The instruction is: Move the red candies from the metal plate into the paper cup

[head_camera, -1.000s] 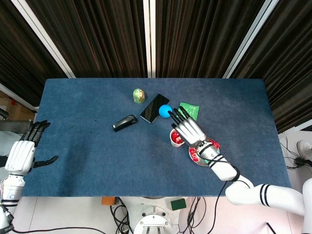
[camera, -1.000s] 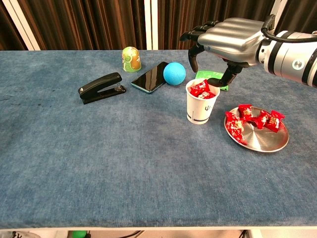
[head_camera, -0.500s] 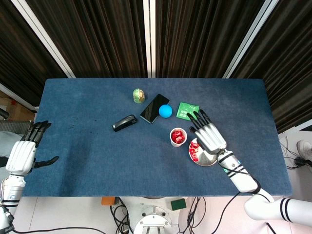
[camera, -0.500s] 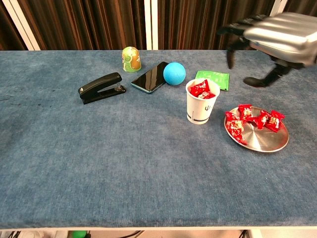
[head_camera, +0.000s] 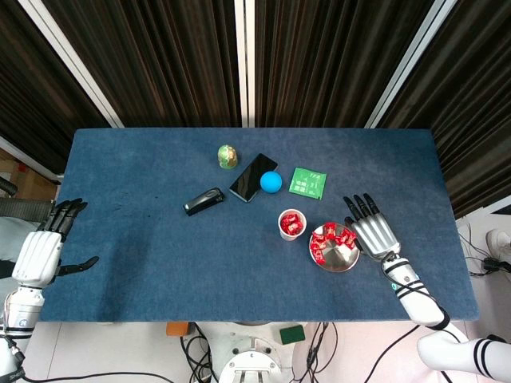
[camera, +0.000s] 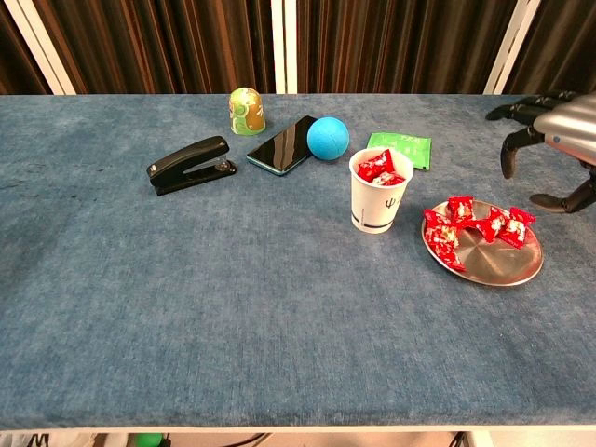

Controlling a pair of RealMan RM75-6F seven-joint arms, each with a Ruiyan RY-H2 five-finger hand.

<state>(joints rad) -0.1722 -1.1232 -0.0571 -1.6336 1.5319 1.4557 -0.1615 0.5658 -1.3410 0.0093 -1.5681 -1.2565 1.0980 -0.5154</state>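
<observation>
A white paper cup [head_camera: 291, 224] [camera: 380, 195] stands mid-table with red candies showing at its top. Just right of it lies the round metal plate [head_camera: 342, 260] [camera: 507, 263], holding several red candies [head_camera: 326, 242] [camera: 477, 226] along its far and left side. My right hand [head_camera: 374, 232] [camera: 559, 142] hovers open at the plate's right, fingers spread, holding nothing. My left hand [head_camera: 41, 246] is open at the table's far left edge, away from everything.
Behind the cup lie a green packet [head_camera: 307, 183] [camera: 400, 148], a blue ball [head_camera: 271, 182] [camera: 328, 138], a dark phone [head_camera: 253, 177] [camera: 285, 143], a green-and-yellow small container [head_camera: 227, 155] [camera: 246, 111] and a black stapler [head_camera: 204, 201] [camera: 190, 164].
My right hand has swung from above the cup to the right, past the plate, staying open and empty. The left hand has barely moved.
</observation>
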